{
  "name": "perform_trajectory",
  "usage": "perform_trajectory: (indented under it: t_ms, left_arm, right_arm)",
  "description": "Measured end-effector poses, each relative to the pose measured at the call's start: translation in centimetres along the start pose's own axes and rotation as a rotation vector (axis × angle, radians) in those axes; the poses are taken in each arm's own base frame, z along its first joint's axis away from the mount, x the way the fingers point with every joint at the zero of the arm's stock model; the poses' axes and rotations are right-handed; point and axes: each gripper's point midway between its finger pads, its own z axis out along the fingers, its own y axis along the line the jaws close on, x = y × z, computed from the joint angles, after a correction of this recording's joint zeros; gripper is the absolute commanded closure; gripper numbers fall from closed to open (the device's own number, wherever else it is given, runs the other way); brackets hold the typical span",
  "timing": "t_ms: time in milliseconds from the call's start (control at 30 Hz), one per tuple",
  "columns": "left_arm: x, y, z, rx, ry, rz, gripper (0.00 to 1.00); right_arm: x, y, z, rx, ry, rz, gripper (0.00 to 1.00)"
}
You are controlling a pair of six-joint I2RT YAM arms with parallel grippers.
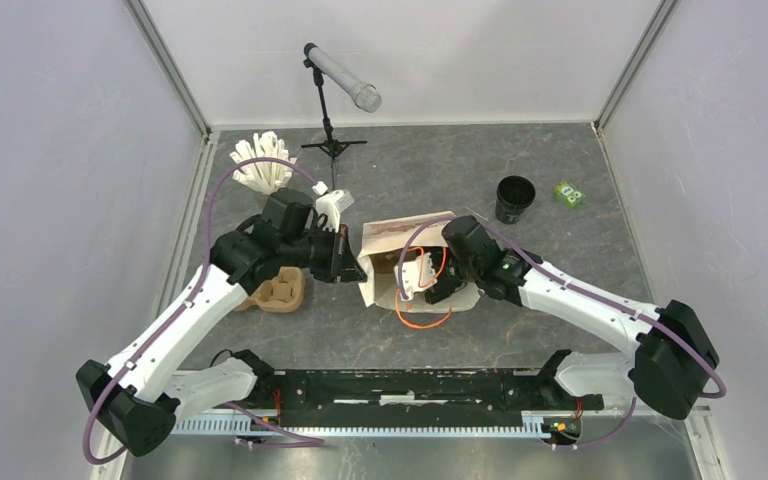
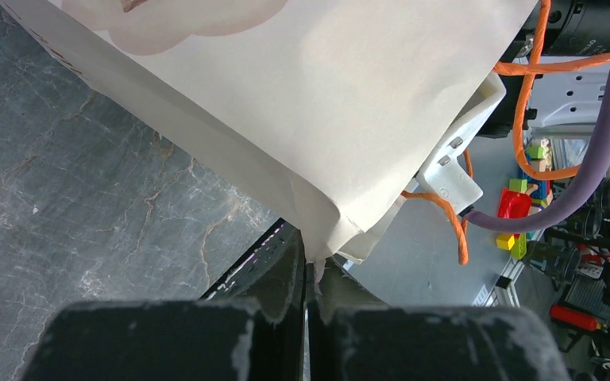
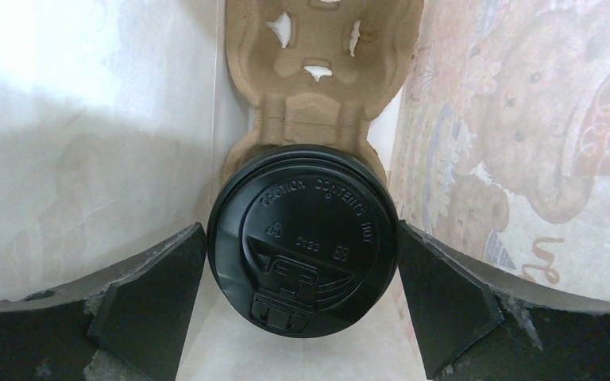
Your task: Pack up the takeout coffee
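Note:
The takeout coffee, a black cup under a round black lid, sits in a brown pulp carrier inside the paper bag. My right gripper reaches into the bag. It is open, and its fingers flank the lid closely on both sides. My left gripper is shut on the corner edge of the bag, on the bag's left side. From above, the right arm hides the cup.
A second pulp carrier lies under the left arm. A grey cup of white sticks stands at the back left and a microphone stand behind it. An open black cup and a small green item are at the back right. An orange cable loops by the bag.

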Motion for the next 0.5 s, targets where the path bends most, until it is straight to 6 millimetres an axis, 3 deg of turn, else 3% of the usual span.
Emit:
perform_trajectory:
  t_ms: [233, 500]
  left_arm:
    - [-0.31, -0.18, -0.09, -0.002, 0.004, -0.003, 0.98]
    - [-0.18, -0.06, 0.03, -0.006, 0.013, -0.008, 0.98]
  right_arm:
    - [-0.24, -0.49, -0.29, 0.003, -0.001, 0.005, 0.07]
    - [-0.26, -0.48, -0.30, 0.004, -0.001, 0.008, 0.02]
